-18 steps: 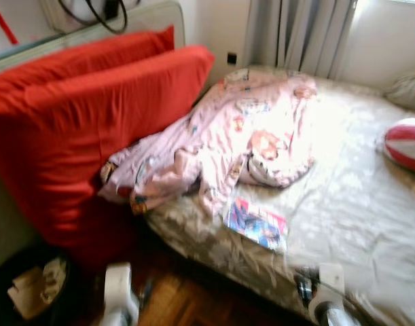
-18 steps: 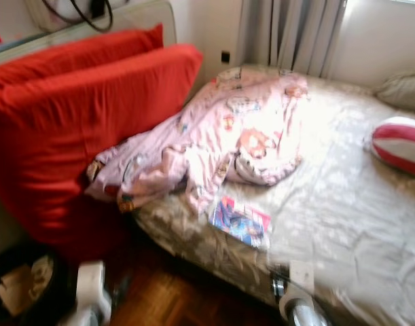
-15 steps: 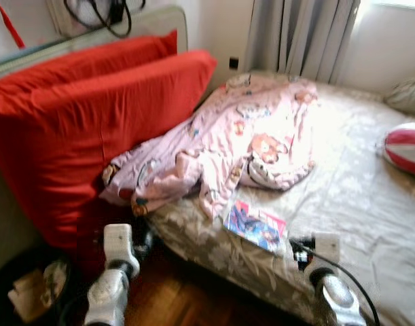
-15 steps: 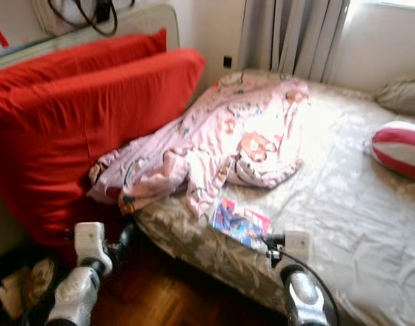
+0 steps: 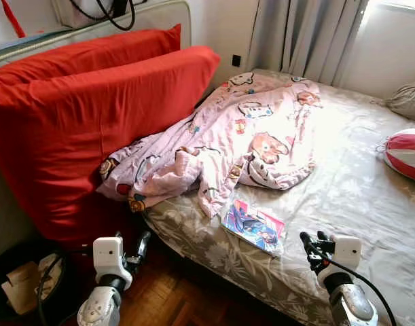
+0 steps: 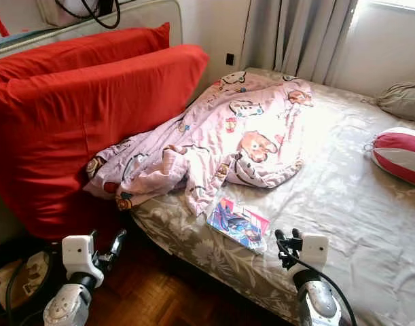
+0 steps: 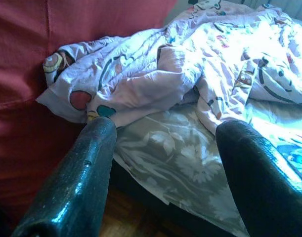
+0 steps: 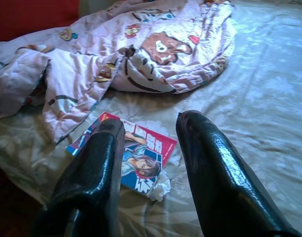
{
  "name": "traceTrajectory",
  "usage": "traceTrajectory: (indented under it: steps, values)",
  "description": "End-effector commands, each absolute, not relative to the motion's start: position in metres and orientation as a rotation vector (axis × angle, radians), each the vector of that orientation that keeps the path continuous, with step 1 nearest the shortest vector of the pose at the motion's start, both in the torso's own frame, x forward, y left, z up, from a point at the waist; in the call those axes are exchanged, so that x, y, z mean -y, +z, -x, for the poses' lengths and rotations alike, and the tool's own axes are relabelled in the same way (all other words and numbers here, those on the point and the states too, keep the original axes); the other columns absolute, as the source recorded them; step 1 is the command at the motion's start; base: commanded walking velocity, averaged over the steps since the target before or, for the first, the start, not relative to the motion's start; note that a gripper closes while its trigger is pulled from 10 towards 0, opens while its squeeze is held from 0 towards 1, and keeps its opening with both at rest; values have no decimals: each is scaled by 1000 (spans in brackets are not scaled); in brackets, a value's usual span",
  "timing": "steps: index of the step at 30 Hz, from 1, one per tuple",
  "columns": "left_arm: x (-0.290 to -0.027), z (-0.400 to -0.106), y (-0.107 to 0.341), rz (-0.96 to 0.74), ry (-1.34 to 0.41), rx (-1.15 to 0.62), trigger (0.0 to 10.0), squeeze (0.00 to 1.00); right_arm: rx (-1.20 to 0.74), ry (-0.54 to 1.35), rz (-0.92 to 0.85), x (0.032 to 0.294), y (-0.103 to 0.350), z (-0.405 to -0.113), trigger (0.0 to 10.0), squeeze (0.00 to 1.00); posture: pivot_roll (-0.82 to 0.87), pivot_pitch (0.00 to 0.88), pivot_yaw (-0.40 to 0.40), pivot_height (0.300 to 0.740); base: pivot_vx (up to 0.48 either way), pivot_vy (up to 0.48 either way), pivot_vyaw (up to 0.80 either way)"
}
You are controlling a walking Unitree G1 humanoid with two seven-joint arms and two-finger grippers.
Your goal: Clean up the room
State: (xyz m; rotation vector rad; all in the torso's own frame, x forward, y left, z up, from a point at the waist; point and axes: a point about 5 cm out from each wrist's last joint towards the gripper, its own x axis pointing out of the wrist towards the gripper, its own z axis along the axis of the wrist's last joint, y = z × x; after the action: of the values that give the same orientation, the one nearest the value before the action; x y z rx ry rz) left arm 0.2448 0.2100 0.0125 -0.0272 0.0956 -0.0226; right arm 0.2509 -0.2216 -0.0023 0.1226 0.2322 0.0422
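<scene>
Comic booklet, thin, glossy, blue-and-red (image 5: 255, 226), lies flat on the floral grey bedsheet (image 5: 343, 197), probably light and floppy; pinch its near edge; right gripper (image 8: 151, 148) and left gripper (image 7: 163, 148) both gape empty.

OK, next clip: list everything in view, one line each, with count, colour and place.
Bed: one, grey floral sheet, filling the right side.
Pillows: two, red, propped at the bed's left end.
Blanket: one, pink with cartoon prints, crumpled on the bed against the pillows.
Comic book: one, blue and red cover, flat near the bed's front edge.
Striped cushion: one, red and white, far right on the bed.
Grey pillow: one, far right corner.
Curtains: grey, behind the bed.
Bin: one, dark, on the floor at lower left, paper inside.
Floor: wooden parquet.
Left gripper: open, by the bed's corner.
Right gripper: open, just right of the comic book.
</scene>
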Motion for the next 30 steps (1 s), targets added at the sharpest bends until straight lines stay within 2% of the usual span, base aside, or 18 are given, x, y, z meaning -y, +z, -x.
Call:
traceTrajectory:
  steps: [1,7,13,19,25,30]
  values:
    - [-210,-243,12,29,-50,-111,10000,0,-206,82,-108,218,3,-255,10000,0,94,0,-38,740,0,0,0]
    - [-214,-242,15,22,-58,-111,10000,0,-171,-14,-165,217,8,-262,10000,0,109,0,-2,740,0,0,0]
    - [-218,-245,20,34,-31,-98,10000,0,-179,-67,-190,209,-2,-249,10000,0,107,0,34,740,0,0,0]
    - [-219,-247,22,43,-21,-95,10000,0,-191,-4,-172,193,-5,-246,10000,0,83,0,16,740,0,0,0]
    - [-206,-249,20,51,-57,-103,10000,0,-151,29,-139,197,6,-255,10000,0,100,0,2,740,0,0,0]
    - [-209,-241,17,53,-38,-110,10000,0,-153,22,-128,197,8,-258,10000,0,110,0,-21,740,0,0,0]
